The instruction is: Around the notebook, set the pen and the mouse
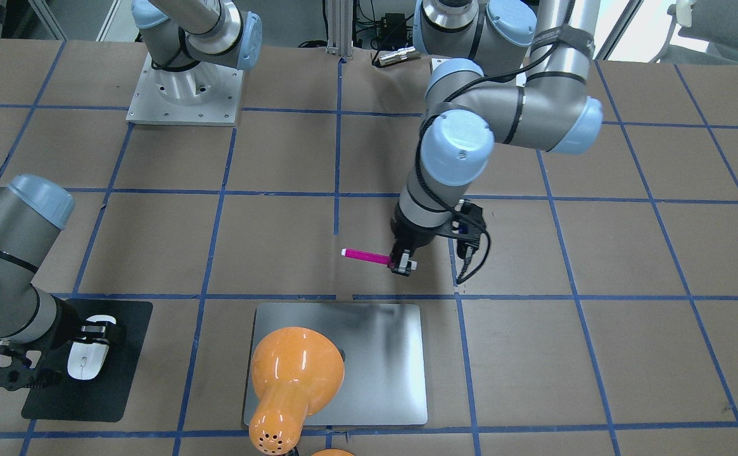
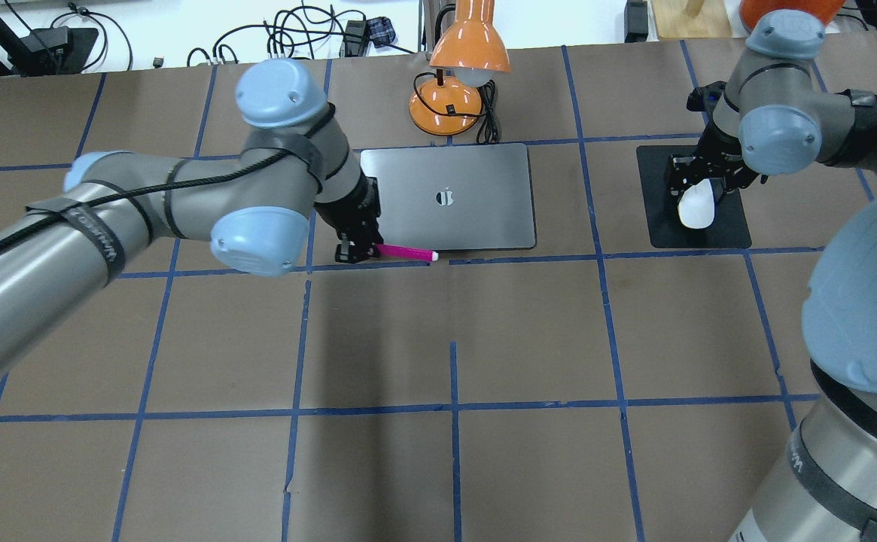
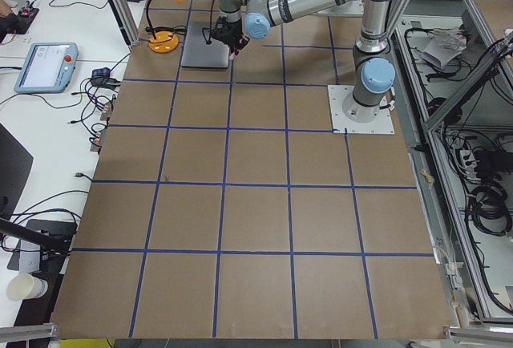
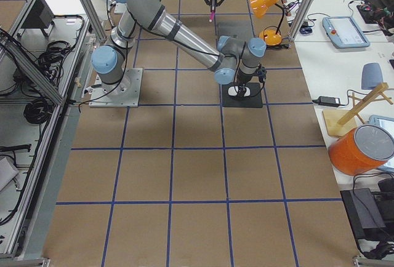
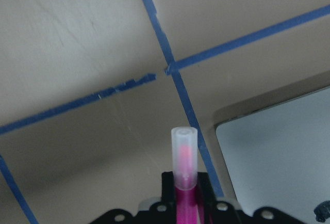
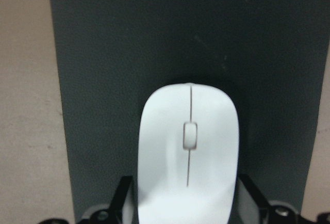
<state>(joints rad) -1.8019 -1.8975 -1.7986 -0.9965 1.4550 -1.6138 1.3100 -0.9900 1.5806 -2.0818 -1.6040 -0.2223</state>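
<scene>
Findings, front-facing view: we see the left pincer clamped on one end of the pen, which is held level just beside the notebook edge nearest the robot. Overhead view: the mouse lies on a black mat to the notebook's right, apart from it. Right wrist view: the right pincer is opening from the mouse's flanks. We judge the mouse is being released, so only the pen's placement remains open.
</scene>
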